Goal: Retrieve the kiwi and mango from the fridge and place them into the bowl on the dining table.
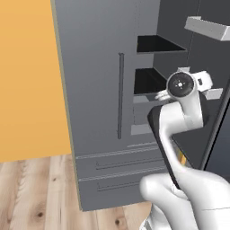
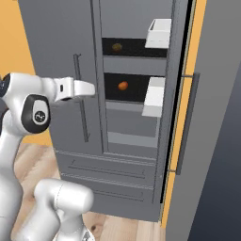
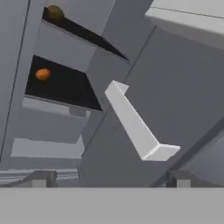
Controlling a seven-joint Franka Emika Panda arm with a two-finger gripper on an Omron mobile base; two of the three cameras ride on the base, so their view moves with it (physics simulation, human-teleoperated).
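Note:
The fridge point(image 2: 52, 37) stands with its left door shut and its right door swung open. On the upper black shelf lies the dull greenish-brown kiwi point(image 2: 117, 47) point(image 3: 54, 12). One shelf lower sits the orange mango point(image 2: 123, 85) point(image 3: 43, 74). My gripper point(image 2: 92, 87) point(image 3: 109, 178) hangs open and empty in front of the left door's inner edge, at about the mango's height and well short of the shelves. It points toward the open compartment. The bowl and the dining table are out of view.
The open right door point(image 2: 181, 117) carries white bins point(image 2: 159, 33) point(image 3: 135, 124) that jut toward the shelf opening. The left door's long bar handle point(image 1: 120, 94) is beside my arm. Two drawers point(image 1: 121, 166) sit below. An orange wall point(image 1: 27, 81) is to the left.

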